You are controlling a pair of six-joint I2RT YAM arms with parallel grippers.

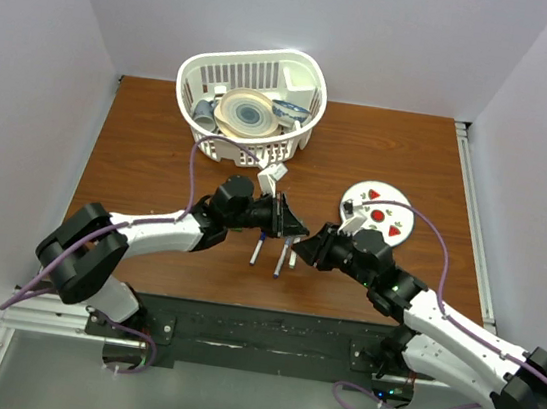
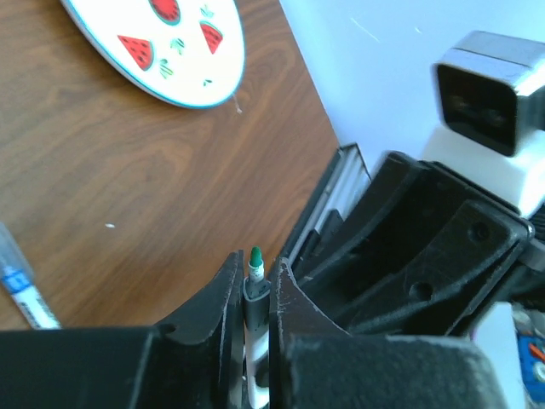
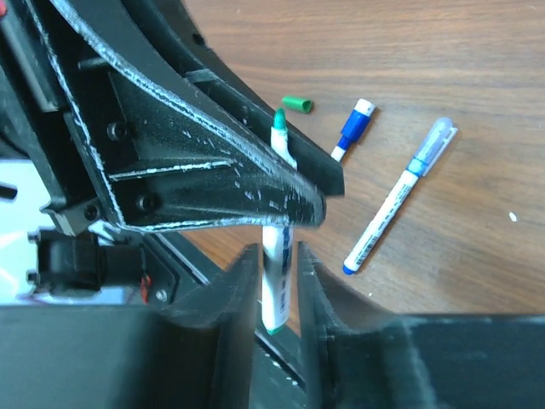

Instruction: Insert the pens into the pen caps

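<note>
Nearest the bases, both arms fold inward. The left arm (image 1: 154,232) runs low from the left, and the right arm (image 1: 440,317) bends back from the right, so their wrists meet mid-counter (image 1: 160,149), almost nose to nose.

The green pen (image 3: 274,273) is held up off the wood between them. The left fingers (image 2: 228,294) are clamped on its barrel just below the bare green tip, which sticks out past them. This is probably to leave the tip free for a cap. The right fingers (image 3: 243,285) sit either side of the pen's tail with a thin dark gap showing. I cannot tell whether they grip it. It looks like a steadying hold or a handover.

Just beyond, the green cap (image 3: 296,104) lies loose on the wood, so this pen has not yet been capped. Near the cap lie a short blue-ended pen (image 3: 351,129) and a long blue pen (image 3: 392,204) that seems to have a clear cap on.

Farther off sits the plate (image 1: 402,199), and farthest is the basket (image 1: 195,73).
</note>
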